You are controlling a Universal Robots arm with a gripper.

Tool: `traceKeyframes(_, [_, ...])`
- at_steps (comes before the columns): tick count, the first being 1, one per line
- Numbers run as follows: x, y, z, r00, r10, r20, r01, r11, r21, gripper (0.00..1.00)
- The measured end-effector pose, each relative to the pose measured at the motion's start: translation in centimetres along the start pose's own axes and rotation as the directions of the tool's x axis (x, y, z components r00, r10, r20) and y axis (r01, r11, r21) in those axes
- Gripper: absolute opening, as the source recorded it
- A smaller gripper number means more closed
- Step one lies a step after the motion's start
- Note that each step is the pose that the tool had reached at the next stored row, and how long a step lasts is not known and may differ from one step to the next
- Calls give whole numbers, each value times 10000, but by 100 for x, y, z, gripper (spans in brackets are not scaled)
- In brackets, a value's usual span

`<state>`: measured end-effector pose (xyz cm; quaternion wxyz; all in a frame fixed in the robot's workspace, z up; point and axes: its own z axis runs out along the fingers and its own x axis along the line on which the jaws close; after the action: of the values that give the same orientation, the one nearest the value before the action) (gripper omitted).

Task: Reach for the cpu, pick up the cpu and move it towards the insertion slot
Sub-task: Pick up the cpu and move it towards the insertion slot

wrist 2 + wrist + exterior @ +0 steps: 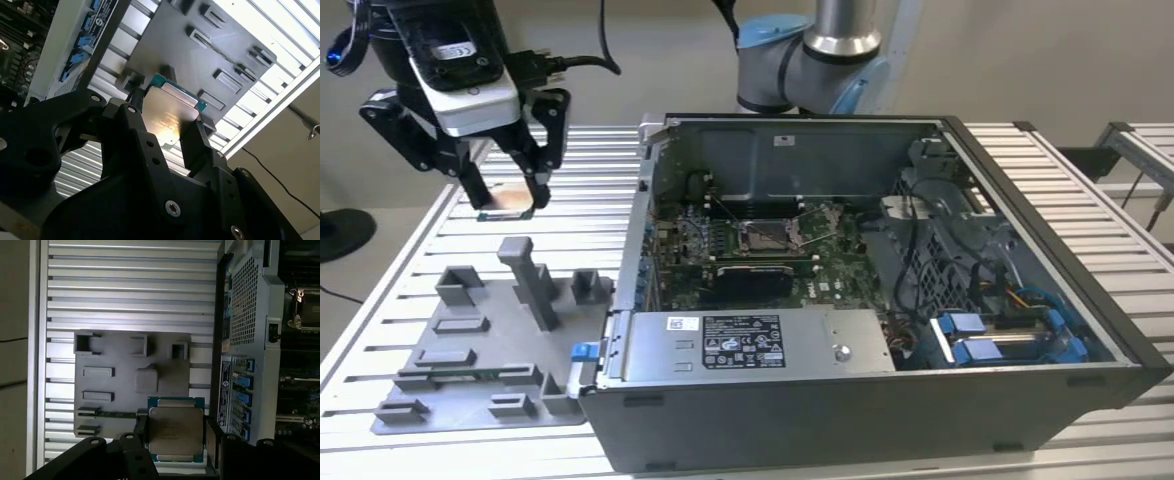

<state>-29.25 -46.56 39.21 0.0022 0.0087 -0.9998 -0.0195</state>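
At the exterior view's left, the gripper (507,197) hangs raised above the slatted bench (414,250), clenched on the cpu (506,199), which sits flat between its fingers; in both wrist views the cpu (175,430) shows its silvery top with a green edge, pinched from two sides (169,111). Below the gripper lies the grey plastic tray (474,395) with its blocks and posts. Well to the exterior view's right of the gripper stands the open computer case (1014,330), and inside it the insertion slot (770,235) sits on the motherboard, well apart from the held cpu.

Silvery square cpu (176,434), lifted, level
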Motion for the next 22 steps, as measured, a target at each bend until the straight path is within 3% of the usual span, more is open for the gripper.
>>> traceKeyframes(16, [-338, -6, -2, 10000, 0, 0, 0, 10000, 0, 0])
traceKeyframes(22, [-554, -9, -3, 10000, 1, -1, -1, 10000, 0, 0])
